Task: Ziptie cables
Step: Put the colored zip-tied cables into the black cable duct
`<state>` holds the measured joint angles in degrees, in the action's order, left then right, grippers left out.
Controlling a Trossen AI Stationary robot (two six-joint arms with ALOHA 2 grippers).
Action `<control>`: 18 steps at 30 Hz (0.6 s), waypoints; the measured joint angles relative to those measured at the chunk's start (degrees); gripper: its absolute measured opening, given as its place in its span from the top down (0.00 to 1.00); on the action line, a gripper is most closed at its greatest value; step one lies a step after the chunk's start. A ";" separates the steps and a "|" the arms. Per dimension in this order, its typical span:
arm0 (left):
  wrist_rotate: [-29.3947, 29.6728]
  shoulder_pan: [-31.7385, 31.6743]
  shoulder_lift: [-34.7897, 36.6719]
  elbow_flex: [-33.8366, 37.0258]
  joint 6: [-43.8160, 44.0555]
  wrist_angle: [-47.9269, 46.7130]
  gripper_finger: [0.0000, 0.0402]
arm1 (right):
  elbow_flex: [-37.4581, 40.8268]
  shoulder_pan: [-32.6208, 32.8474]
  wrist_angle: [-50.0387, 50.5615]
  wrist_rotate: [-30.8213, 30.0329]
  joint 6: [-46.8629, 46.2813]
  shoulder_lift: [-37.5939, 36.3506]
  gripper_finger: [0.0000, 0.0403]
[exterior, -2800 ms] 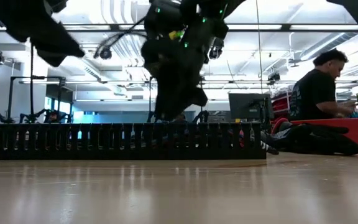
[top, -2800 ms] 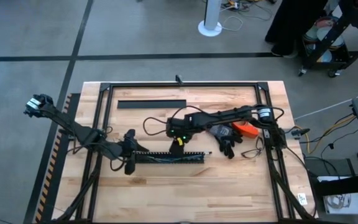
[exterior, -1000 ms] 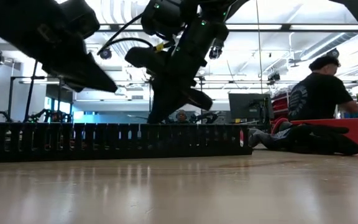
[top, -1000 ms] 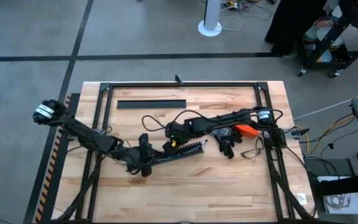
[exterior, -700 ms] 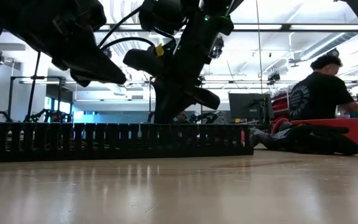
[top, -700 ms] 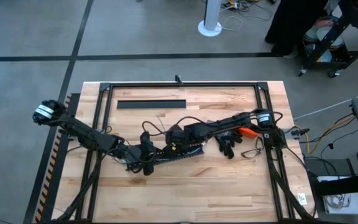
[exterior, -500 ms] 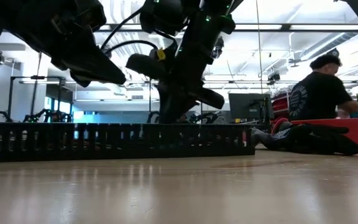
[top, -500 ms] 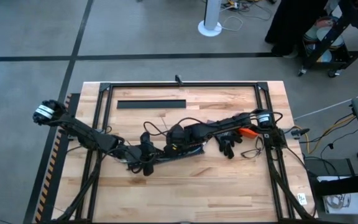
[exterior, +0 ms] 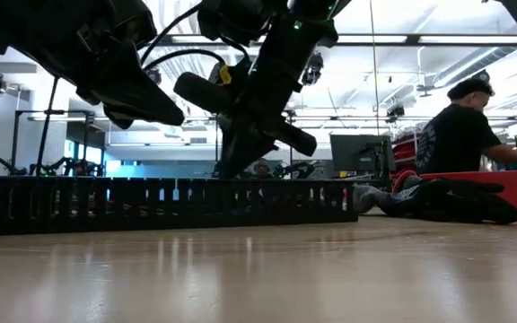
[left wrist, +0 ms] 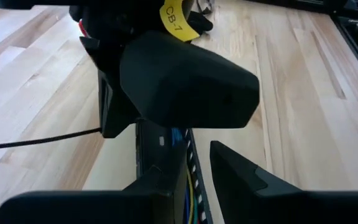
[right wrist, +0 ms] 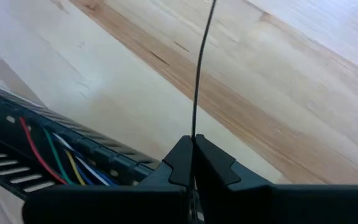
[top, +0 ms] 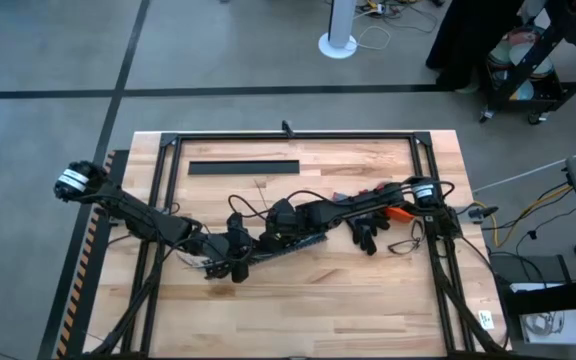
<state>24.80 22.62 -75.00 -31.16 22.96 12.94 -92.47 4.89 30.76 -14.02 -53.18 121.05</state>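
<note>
Well, at the near end of the long black comb-toothed plastic duct (exterior: 151, 202), the left gripper (left wrist: 182, 171) sits with fingers spread astride it. Farther along, just beside the duct, the right gripper (right wrist: 193, 146) is pressed together, pinching a thin dark ziptie (right wrist: 201, 74). The thin coloured cables (right wrist: 61, 158) run lengthwise inside, so the strip must cross them, I reckon.

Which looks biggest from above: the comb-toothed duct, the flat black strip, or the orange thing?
1. Comb-toothed duct, though both arms hide much of it, so its order against the flat strip is unsure.
2. Flat black strip.
3. Orange thing, smallest.
</note>
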 joint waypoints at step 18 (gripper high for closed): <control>0.20 -4.86 -8.02 -0.96 -1.04 0.03 0.77 | 0.13 1.14 0.45 -2.67 -1.50 1.32 1.00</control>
<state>25.00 17.76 -83.02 -32.12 21.92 12.96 -92.33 6.02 31.21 -16.69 -54.68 122.37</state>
